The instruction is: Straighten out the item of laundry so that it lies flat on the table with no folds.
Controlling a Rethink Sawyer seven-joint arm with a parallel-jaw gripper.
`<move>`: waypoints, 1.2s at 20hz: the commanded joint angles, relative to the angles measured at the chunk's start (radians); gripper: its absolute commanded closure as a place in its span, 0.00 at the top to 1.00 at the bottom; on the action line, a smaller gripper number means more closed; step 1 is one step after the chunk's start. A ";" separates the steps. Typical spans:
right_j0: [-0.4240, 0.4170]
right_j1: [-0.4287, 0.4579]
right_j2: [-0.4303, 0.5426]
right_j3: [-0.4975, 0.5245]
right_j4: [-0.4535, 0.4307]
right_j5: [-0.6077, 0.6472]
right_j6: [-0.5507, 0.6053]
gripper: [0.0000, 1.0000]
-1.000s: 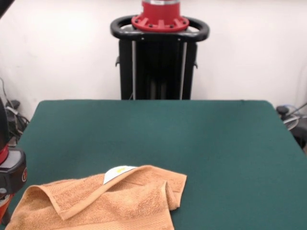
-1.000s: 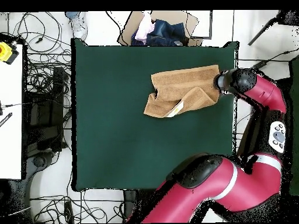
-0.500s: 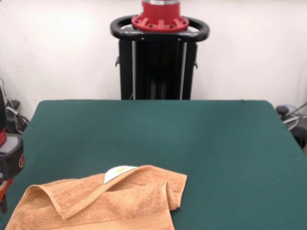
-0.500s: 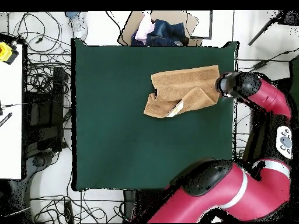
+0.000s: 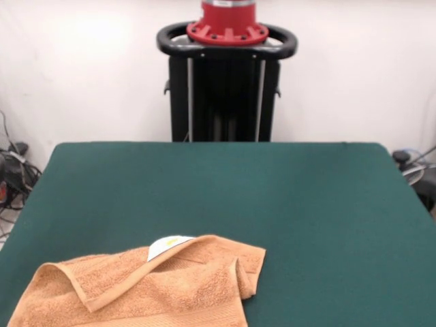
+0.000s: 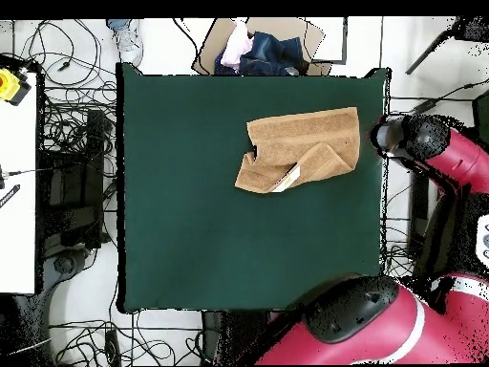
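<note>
An orange-tan terry hand towel with a looped, nubby pile is seen crumpled on a large rectangular table topped with dark green felt-like cloth. In the front view the towel sits at the table's near left corner, running off the picture's bottom edge; in the overhead view the same towel lies in the upper right part of the green top, close to the right edge. One flap is folded diagonally over the rest, so that a flat woven border band is shown as a smoother stripe crossing the pile. A raised ridge is formed at the left end and a pinched vertical pleat near the right end. A small white care tag with a rounded outline is seen at the fold's upper edge. In the overhead view the dark rounded end of the red and black arm is seen just off the table's right edge, beside the towel and apart from it. The gripper's fingers are hidden beneath it, so their state cannot be told.
</note>
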 commanded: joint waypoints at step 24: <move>0.091 0.182 -0.034 -0.028 0.042 -0.080 0.217 1.00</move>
